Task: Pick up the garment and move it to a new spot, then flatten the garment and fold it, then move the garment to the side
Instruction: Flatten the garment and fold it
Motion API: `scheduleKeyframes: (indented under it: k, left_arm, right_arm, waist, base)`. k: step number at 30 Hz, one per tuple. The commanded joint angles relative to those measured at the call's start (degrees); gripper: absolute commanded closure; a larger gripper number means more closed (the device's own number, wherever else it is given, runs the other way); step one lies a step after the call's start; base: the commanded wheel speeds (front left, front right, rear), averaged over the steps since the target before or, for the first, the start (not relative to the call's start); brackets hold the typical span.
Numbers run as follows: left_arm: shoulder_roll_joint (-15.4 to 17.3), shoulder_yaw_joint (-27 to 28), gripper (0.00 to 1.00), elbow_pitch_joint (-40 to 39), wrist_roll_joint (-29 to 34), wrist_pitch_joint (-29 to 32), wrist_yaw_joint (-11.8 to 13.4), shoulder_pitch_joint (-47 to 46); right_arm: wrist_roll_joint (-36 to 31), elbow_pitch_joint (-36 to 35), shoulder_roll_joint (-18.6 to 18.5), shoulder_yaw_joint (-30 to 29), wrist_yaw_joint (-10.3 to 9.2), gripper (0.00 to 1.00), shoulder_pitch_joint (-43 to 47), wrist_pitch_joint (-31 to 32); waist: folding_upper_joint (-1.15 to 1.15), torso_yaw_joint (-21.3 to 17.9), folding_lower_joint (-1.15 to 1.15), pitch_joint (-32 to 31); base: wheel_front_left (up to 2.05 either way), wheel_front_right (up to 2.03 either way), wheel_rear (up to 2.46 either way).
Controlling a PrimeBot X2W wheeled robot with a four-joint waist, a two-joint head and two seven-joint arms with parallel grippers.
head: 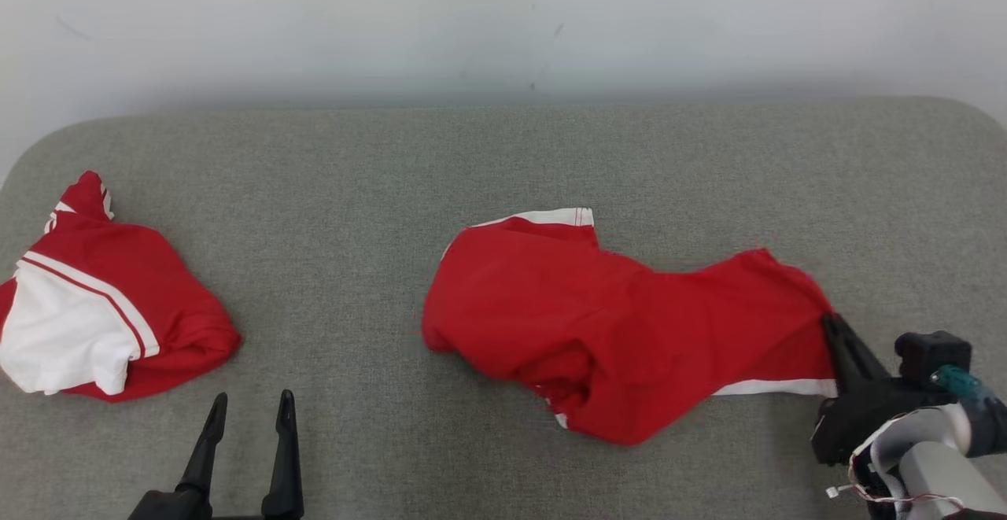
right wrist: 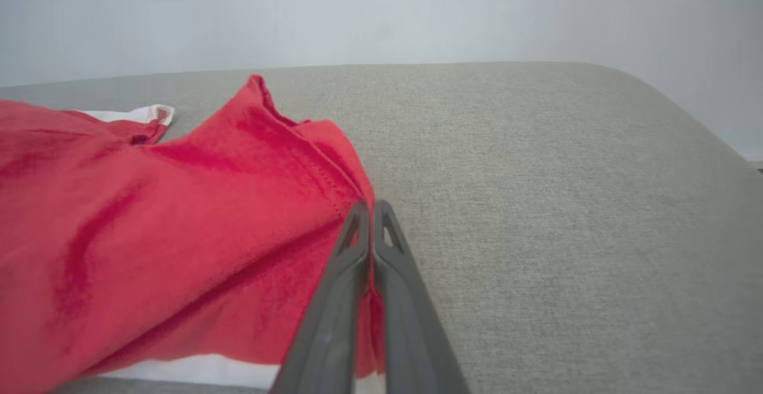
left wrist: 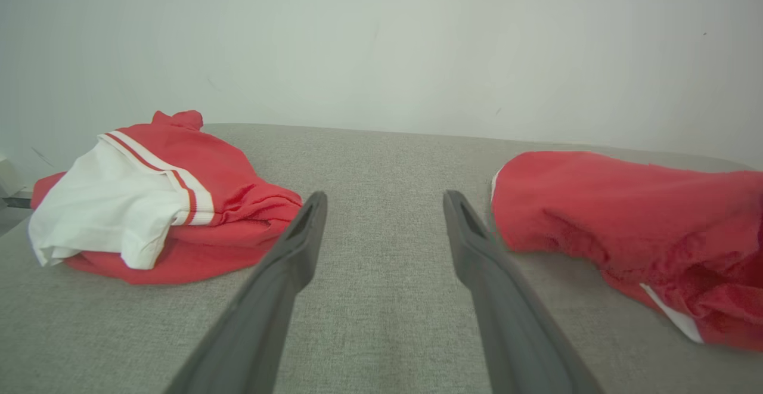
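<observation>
A crumpled red garment [head: 621, 323] with white trim lies in the middle of the grey padded table [head: 354, 229]; the left wrist view has it on the right [left wrist: 632, 215]. My right gripper [head: 831, 322] is shut on the garment's right edge. In the right wrist view the two fingers [right wrist: 371, 208] press together with the red cloth [right wrist: 179, 203] pinched between them. My left gripper [head: 252, 403] stands open near the front edge, left of the garment, with bare table between its fingers [left wrist: 384, 198].
A second crumpled red and white garment [head: 94, 300] lies at the table's far left, also on the left of the left wrist view [left wrist: 149, 197]. A pale wall [head: 503, 16] runs behind the table. The table's rounded right corner [right wrist: 656, 96] is at the back, well beyond my right gripper.
</observation>
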Motion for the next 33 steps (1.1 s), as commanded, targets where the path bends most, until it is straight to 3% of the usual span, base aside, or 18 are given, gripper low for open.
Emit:
scheduleKeyframes:
  k: [1,3,4,5,13,24,33]
  left_arm:
    - [-0.2,-0.1,0.00,0.1,-0.1,-0.2,-0.1,-0.4]
    - [-0.2,-0.2,0.00,0.2,-0.2,-0.2,0.0,-0.5]
    - [-0.2,-0.3,0.00,0.3,-0.2,-0.2,0.0,-0.5]
    - [-0.2,-0.4,0.00,0.4,-0.2,-0.2,0.0,-0.5]
    - [0.0,-0.6,0.00,0.8,-0.5,-0.2,0.0,-0.2]
    - [0.3,-1.4,0.00,0.8,-0.9,-0.2,0.0,-0.4]
    - [0.7,-3.5,0.00,1.5,-1.2,-0.2,0.0,-1.2]
  right_arm:
    - [0.8,0.5,-0.7,-0.6,-0.15,1.00,-0.9,-0.1]
    - [1.1,1.9,-1.2,-1.0,-0.14,1.00,-1.4,0.3]
    - [1.0,2.5,-1.4,-0.9,-0.15,0.85,-1.6,0.3]
    - [0.7,2.7,-1.6,-0.8,-0.15,0.02,-2.1,0.0]
    - [-1.7,-0.4,-1.1,-3.0,-0.15,0.00,-2.3,-2.7]
    - [-7.6,-23.0,6.1,-7.4,-0.14,0.00,7.2,-2.8]
    - [-8.4,-32.6,11.9,-8.1,-0.15,0.00,15.6,-2.8]
  waist:
    - [0.00,0.0,0.00,0.1]
    - [0.00,-0.1,0.00,0.2]
    - [0.00,-0.2,0.00,0.2]
    - [0.00,-0.3,0.00,0.2]
    - [0.00,-1.3,0.00,-0.7]
    - [0.00,-3.1,0.00,-0.7]
    - [0.00,-3.4,0.00,-0.2]
  base:
    - [0.00,0.00,0.00]
    - [0.00,0.00,0.00]
    - [0.00,0.00,0.00]
    - [0.00,0.00,0.00]
    - [0.00,0.00,0.00]
    - [0.00,0.00,0.00]
    - [0.00,0.00,0.00]
